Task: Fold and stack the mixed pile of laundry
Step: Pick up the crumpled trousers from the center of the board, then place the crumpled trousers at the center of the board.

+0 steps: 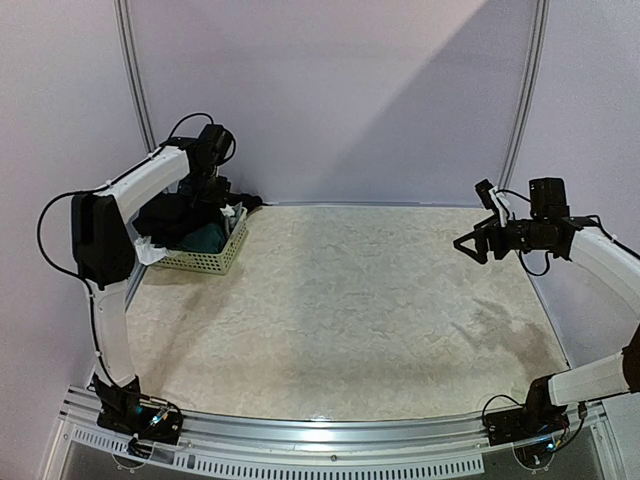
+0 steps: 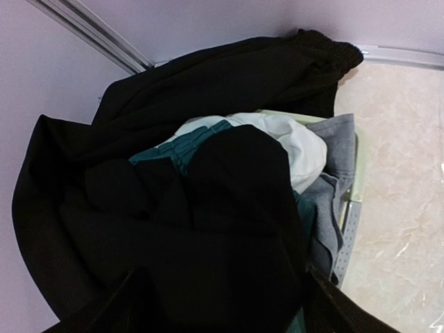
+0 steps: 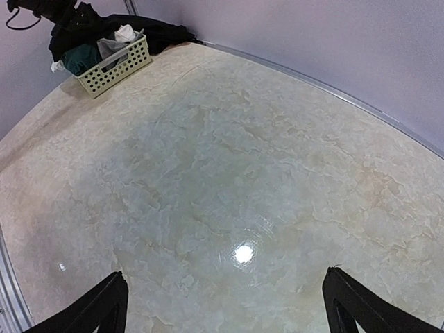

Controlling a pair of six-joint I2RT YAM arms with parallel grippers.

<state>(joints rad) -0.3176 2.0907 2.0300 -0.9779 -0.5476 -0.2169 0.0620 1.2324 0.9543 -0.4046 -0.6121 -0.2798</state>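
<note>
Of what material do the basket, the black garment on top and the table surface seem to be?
Basket: pale rigid plastic, matte, judging by its moulded grid of holes.
Black garment: soft woven or knit fabric, matte; it drapes in folds, fibre unclear.
Table surface: smooth, glossy, marble-patterned, with a lamp reflection; possibly laminate or a plastic sheet.
</note>
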